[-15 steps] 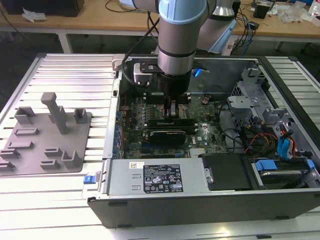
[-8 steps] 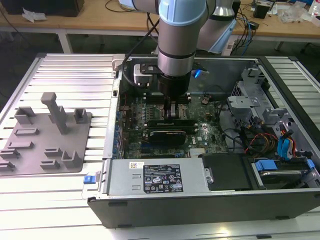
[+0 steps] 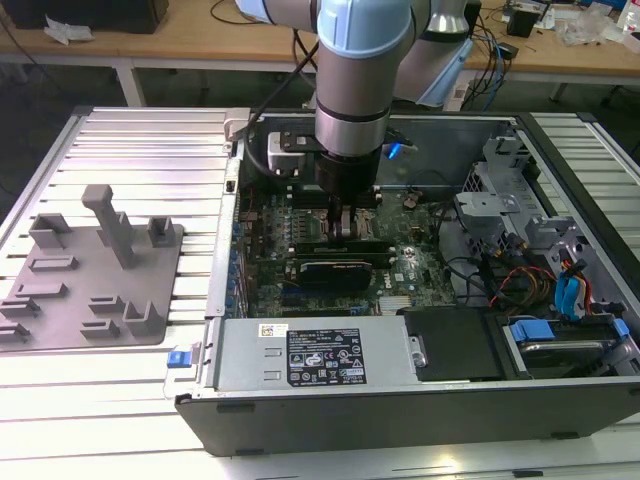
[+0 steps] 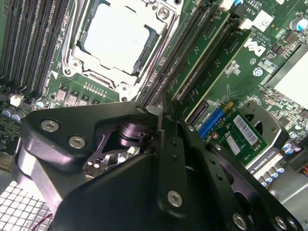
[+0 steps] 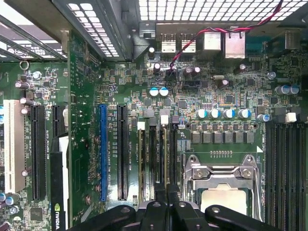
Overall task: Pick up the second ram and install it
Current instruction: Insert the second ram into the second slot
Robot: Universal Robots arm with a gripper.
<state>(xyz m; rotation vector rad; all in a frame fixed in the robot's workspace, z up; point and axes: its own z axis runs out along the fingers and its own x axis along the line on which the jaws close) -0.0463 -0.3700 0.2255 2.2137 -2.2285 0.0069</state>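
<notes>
**Item: memory install, state at this moment**

- **Claw** (image 3: 350, 215): low inside the open computer case (image 3: 400, 405), directly over the motherboard (image 5: 86, 96). In the second wrist view the claw (image 4: 161, 113) has its two fingers (image 4: 175, 159) drawn together with no real gap between them. Nothing is seen carried clear of the board. Whether the tips pinch or press the thin top edge of a stick cannot be told.
- **Second ram** (image 4: 202, 57): judged to be the long, narrow green strip standing along a memory slot just past the fingertips, beside the processor socket (image 4: 115, 38). A similar green strip runs parallel on its far side. It cannot be told whether either is a seated stick or bare board between slots.
- **Memory slots** (image 5: 156, 154): a bank of dark slots with white end latches. In the first wrist view the claw (image 5: 166, 202) sits at their near end. Latch positions are not readable.
- **Grey fixture tray** (image 3: 60, 320): on the ribbed table (image 3: 130, 140), at the exterior view's left, well apart from the claw. No green stick is visible on it.
- **Black card** (image 3: 335, 270): seated in the board, near the claw.

**Progress, as judged:** the pick-up looks done, since the claw is at the slots and away from the tray. The work stands at insertion or pressing home. Full seating and closed latches are unconfirmed.
</notes>
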